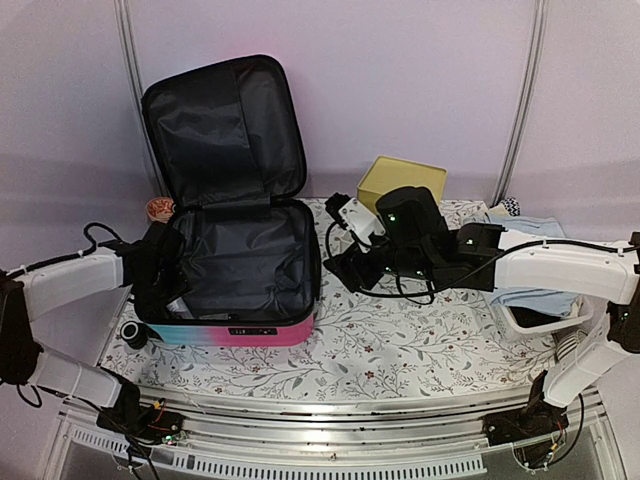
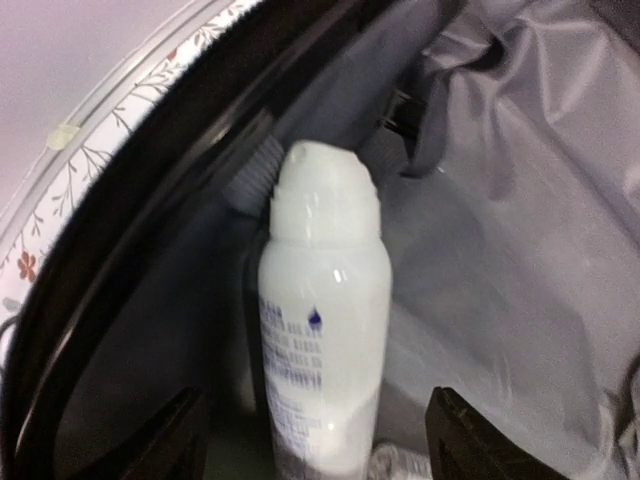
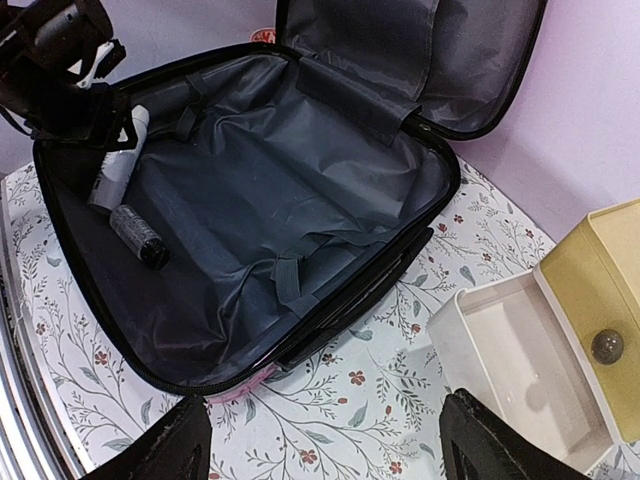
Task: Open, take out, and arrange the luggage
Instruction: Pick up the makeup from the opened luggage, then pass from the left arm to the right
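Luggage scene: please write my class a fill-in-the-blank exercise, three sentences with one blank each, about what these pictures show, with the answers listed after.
1. The luggage lies flat with its lid ____.
2. Inside it, the left gripper has its jaws on either side of a ____ bottle, not yet touching it.
3. The drawer pulled out of the yellow box is ____ inside.

Missing words: open; white; empty.
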